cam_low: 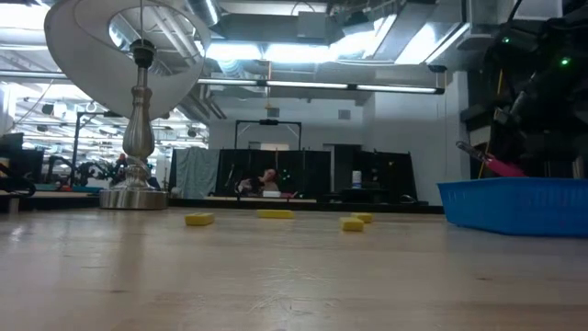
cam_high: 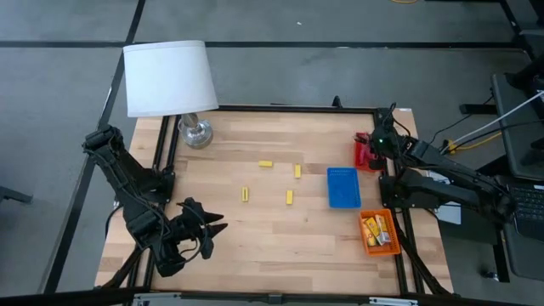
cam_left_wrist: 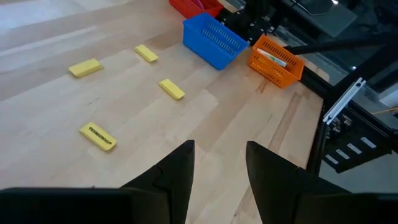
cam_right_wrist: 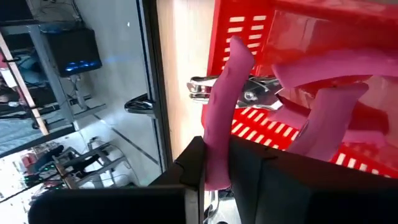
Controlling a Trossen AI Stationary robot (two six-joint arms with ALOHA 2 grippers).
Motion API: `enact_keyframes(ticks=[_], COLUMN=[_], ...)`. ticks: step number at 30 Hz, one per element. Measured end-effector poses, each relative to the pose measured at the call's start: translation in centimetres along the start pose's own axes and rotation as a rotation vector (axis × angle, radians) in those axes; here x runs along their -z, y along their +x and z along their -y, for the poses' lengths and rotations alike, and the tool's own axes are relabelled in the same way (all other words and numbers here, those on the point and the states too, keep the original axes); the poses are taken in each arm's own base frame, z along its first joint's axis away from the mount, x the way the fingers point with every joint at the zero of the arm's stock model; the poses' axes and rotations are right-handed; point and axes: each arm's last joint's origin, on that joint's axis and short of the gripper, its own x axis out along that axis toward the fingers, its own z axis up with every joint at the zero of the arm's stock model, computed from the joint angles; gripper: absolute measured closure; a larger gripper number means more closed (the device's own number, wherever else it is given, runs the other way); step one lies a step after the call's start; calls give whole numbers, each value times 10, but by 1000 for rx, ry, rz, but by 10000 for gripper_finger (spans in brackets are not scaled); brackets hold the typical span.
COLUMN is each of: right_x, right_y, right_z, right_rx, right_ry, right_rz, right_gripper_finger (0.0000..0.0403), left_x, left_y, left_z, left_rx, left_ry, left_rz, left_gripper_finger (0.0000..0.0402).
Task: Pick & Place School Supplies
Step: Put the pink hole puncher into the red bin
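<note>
Several small yellow oblong pieces (cam_high: 289,197) lie flat on the wooden table's middle; they also show in the left wrist view (cam_left_wrist: 98,137) and the low view (cam_low: 199,219). Flat yellow packs (cam_high: 375,229) lie in the orange tray (cam_high: 393,246). My right gripper (cam_right_wrist: 230,165) is at the red tray (cam_high: 360,153) at the far right, shut on a pink-handled, silver-tipped tool (cam_right_wrist: 227,93). My left gripper (cam_left_wrist: 219,165) hangs open and empty over the table's near left (cam_high: 214,228). My right gripper pinches one pink handle (cam_right_wrist: 219,140) of the tool between its two fingers (cam_right_wrist: 194,165), and the handle runs on forward past them. The tool's silver part (cam_right_wrist: 249,90) is beyond the fingers, over the red tray's wall. A second pink handle (cam_right_wrist: 329,112) stands free beside it.
A blue tray (cam_high: 343,187) stands right of the yellow pieces, between them and the red and orange trays. A lamp with a white shade (cam_high: 168,76) stands on its silver base (cam_high: 196,133) at the far left corner. Bare wood lies along the near edge.
</note>
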Motion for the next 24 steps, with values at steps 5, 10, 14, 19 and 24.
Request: enact_keyframes(ticks=[5, 10, 14, 19, 24], right_x=[1, 0, 0, -4, -6], right_y=[0, 0, 0, -1, -1], right_z=[1, 4, 5, 9, 13], right_rx=[21, 71, 96, 150, 196], right_ry=[-1, -2, 2, -18, -35], right_rz=[-21, -40, -51, -30, -14], right_gripper_finger=[360, 360, 360, 360, 360], left_x=[-1, -2, -2, -2, -2], left_y=[1, 4, 5, 5, 5], left_z=[0, -1, -1, -1, -1], left_rx=[-3, -12, -15, -14, -11], left_ry=[-2, -2, 4, 5, 3], left_rz=[1, -10, -22, -29, -48], left_gripper_finger=[261, 261, 261, 261, 261])
